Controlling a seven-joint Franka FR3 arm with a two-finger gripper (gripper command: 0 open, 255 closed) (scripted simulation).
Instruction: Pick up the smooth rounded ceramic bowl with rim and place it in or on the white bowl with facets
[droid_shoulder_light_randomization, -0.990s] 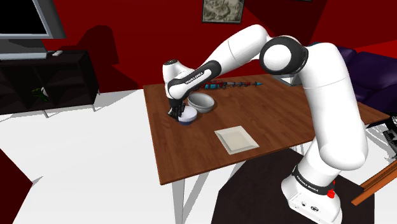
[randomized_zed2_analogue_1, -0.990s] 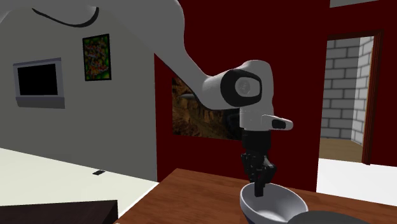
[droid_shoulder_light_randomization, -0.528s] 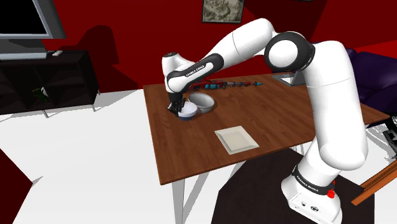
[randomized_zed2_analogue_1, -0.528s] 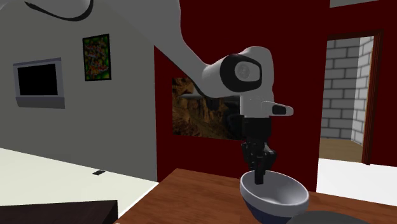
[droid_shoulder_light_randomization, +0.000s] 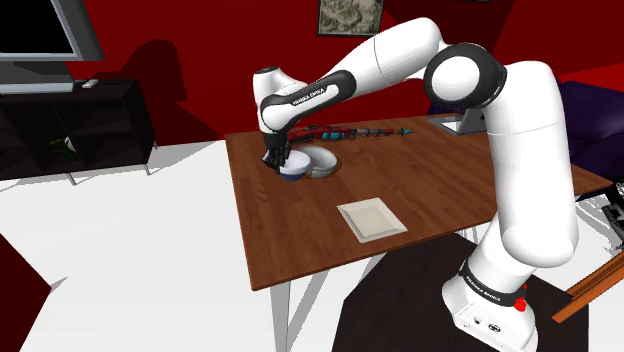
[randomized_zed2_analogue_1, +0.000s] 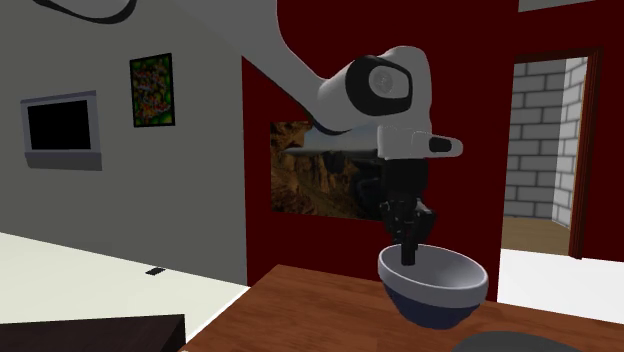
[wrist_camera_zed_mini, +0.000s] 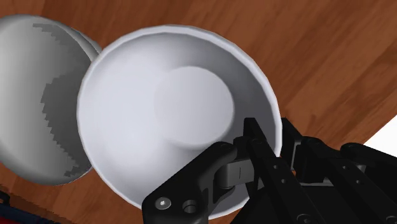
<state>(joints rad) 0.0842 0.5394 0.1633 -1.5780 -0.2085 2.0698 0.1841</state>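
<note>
- My all-black two-finger gripper (randomized_zed2_analogue_1: 407, 256) is clamped on the near rim of the smooth rounded bowl (randomized_zed2_analogue_1: 435, 290), one finger inside and one outside.
- I see that bowl is white inside and dark blue outside. It hangs from the fingers, raised above the brown wooden table (droid_shoulder_light_randomization: 430, 190).
- The white faceted bowl (wrist_camera_zed_mini: 32, 108) sits on the table just beside it.
- A flat white square tray (droid_shoulder_light_randomization: 372, 219) lies nearer the stand, well apart from both bowls.
</note>
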